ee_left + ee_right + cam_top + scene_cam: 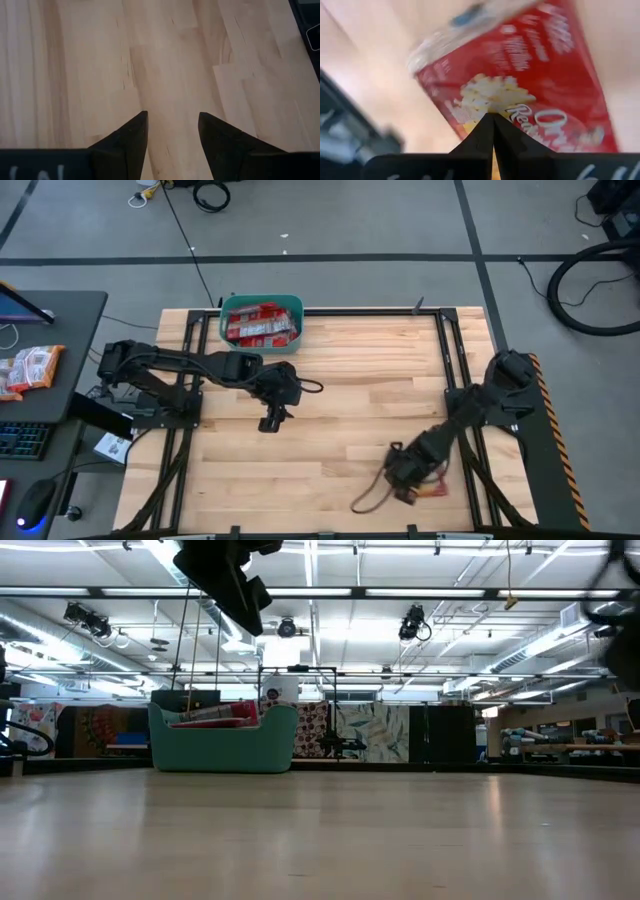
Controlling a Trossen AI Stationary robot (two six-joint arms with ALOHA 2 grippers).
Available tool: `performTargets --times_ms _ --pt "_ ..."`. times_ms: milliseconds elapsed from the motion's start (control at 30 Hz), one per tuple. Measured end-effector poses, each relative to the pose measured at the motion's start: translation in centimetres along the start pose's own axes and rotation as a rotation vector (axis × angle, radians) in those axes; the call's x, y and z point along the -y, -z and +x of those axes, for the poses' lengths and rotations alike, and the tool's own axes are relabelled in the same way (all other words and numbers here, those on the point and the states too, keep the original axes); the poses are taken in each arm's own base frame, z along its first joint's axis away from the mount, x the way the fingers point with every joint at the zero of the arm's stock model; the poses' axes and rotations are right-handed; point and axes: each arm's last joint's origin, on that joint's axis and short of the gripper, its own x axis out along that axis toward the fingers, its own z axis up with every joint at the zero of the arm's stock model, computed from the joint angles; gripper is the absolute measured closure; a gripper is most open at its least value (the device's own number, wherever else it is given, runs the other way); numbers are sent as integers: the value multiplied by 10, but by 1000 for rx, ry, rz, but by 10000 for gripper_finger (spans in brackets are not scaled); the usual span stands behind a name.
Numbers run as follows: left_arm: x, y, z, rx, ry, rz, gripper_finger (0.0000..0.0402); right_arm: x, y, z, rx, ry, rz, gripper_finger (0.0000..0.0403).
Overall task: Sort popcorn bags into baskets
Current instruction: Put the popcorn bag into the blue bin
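Popcorn bag (pixel 520 95) at near right corner of table, pinched in right gripper (pixel 493 120); wrist view shows both fingers drawn together to a point on the packet's edge, red face with cream popcorn picture filling the frame. From above, only a sliver of red (pixel 432 492) visible under the right gripper (pixel 408 472), close to the table's right rail. Remaining popcorn bags (pixel 262 323) already piled in teal basket (pixel 292 346) at far left of table, well apart from the held one. Left gripper (pixel 171 131) hanging over bare wood near table centre, fingers spread, nothing between them; also seen at (pixel 272 420). Handling, judged: packet flat, light, film wrapper probably slick and crinkly; likely to sag or swing from an edge pinch; contents unlikely to be harmed by a firm squeeze. Better hold probably across a short edge or sealed seam, where film is stiffest, rather than mid-face. Surface: pale butcher-block wood (pixel 360 400), smooth, level, black rails along left and right sides. Room: grey floor with dark tape lines and cables; desk with orange-and-white packets (pixel 30 368) off table's left side; low view shows open hall with ceiling lights and patterned panels behind basket.
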Motion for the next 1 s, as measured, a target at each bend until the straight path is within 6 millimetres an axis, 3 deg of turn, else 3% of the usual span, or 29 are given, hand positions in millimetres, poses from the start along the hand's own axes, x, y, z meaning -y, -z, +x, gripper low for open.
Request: performTargets --times_ms 167,300,600,800,1000 --pt "0 1 0 -7 1 1 224 4 -51 -16 369 -10 -174 392" --pt "2 5 0 -57 9 0 224 13 -71 -31 435 -24 -193 390" --pt "12 1 8 -41 28 33 224 25 -48 -40 312 88 -160 390" --pt "23 -6 35 -31 -2 118 224 37 -19 -32 215 308 -147 390" --pt "31 -14 62 12 -112 262 224 42 -2 -16 271 376 -227 368"
